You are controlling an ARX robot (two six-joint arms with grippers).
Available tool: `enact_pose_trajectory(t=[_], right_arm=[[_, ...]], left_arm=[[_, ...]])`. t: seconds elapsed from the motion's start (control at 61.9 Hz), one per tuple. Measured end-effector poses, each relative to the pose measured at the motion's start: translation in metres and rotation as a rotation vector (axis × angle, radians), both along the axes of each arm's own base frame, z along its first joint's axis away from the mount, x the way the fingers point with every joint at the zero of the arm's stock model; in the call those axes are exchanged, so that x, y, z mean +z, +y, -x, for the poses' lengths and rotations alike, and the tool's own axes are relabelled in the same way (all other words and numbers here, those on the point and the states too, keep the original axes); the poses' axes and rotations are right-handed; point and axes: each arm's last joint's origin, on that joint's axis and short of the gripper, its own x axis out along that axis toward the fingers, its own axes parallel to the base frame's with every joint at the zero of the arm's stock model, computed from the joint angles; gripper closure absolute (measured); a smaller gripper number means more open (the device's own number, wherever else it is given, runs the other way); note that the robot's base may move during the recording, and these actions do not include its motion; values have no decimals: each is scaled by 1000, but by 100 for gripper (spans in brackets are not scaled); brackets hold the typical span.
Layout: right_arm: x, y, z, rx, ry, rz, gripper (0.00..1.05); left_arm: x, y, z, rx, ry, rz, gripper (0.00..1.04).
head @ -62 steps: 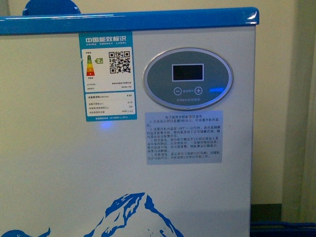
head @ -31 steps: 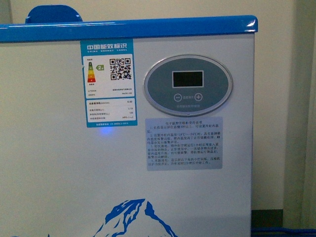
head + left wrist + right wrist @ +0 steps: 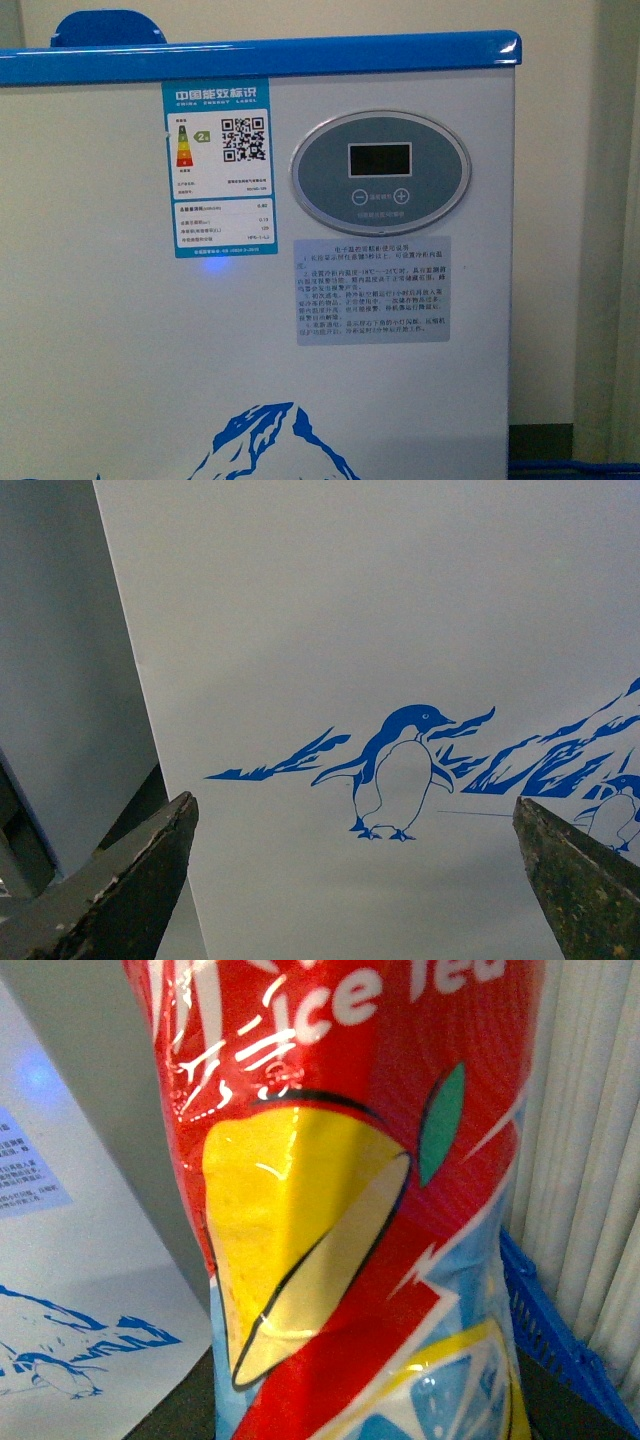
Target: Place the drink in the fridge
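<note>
Filling the right wrist view, the drink hangs clear of the floor. The right gripper is partly in view, one finger on each side, so judge the drink clamped. Your left gripper is spread and empty. Beyond, the fridge wall faces you. Its rim lies above, so expect to lift with the right arm.

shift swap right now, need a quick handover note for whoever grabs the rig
Left gripper: jaws open and empty, facing the penguin decal on the fridge.
Right gripper: jaws partly in view, one on each side of the drink. The drink fills its wrist view, close beside the fridge wall, so it is probably held.
Done: the drink is up at the fridge front.
Left: whether the top is open cannot be seen from here, so check. Then lift the drink over the blue rim and set it inside.
</note>
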Motion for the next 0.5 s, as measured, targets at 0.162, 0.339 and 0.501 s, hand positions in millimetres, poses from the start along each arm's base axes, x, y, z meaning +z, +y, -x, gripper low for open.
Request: enact_pose_trajectory(t=[0.162,0.339,0.501], right_arm=[[0,0,1,0,-2,1,64],[0,0,1,-1,-2,3,64],[0,0,1,0,-3,4,64]], left_arm=[[0,0,0,0,0,0,8],[0,0,0,0,0,0,8],[0,0,0,0,0,0,8]])
